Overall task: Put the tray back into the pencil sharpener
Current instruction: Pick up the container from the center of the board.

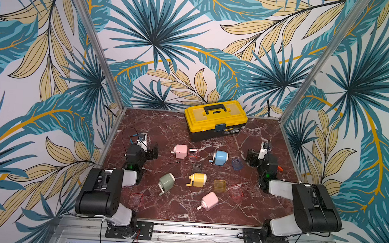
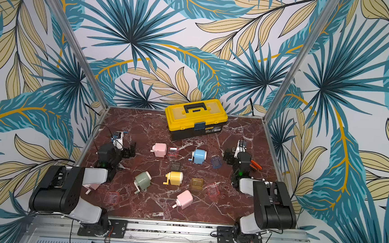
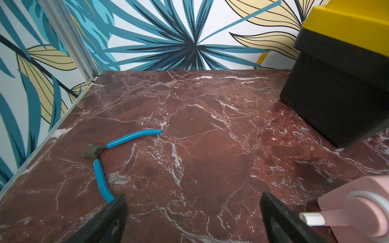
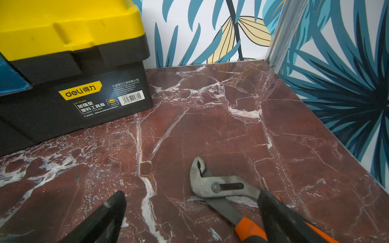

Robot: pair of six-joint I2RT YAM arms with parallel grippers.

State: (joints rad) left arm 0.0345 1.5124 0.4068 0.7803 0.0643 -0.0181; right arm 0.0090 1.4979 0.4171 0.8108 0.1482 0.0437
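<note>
Nothing is held: trays and sharpeners lie loose on the marble-patterned counter (image 1: pixel 173 209), so pairing by colour is judged the sensible start. Nearest, a pink see-through tray (image 1: pixel 136 199) is found at the left front, and a pale pink sharpener (image 1: pixel 210 201), boxy with rounded corners, is laid with its white stub toward the front. Behind these, a sage green sharpener (image 1: pixel 167 182), a yellow sharpener (image 1: pixel 198 179), an amber tray (image 1: pixel 219 185) and a red tray (image 1: pixel 236 193) are spread apart. Farther on, a smoky tray (image 1: pixel 196 168), a blue sharpener (image 1: pixel 220 157) with a blue tray (image 1: pixel 237 163) near it, and a second pink sharpener (image 1: pixel 180 151) with a clear red-edged tray (image 1: pixel 193 153) just beside it are seen. A thin, glossy tray should be pinched across its side walls while the smooth body is steadied and its slot squared to the tray. The left hand (image 3: pixel 193 202) and right hand (image 4: pixel 191 199) are both spread and empty. A closed yellow toolbox (image 1: pixel 214 118) is set at the back.
</note>
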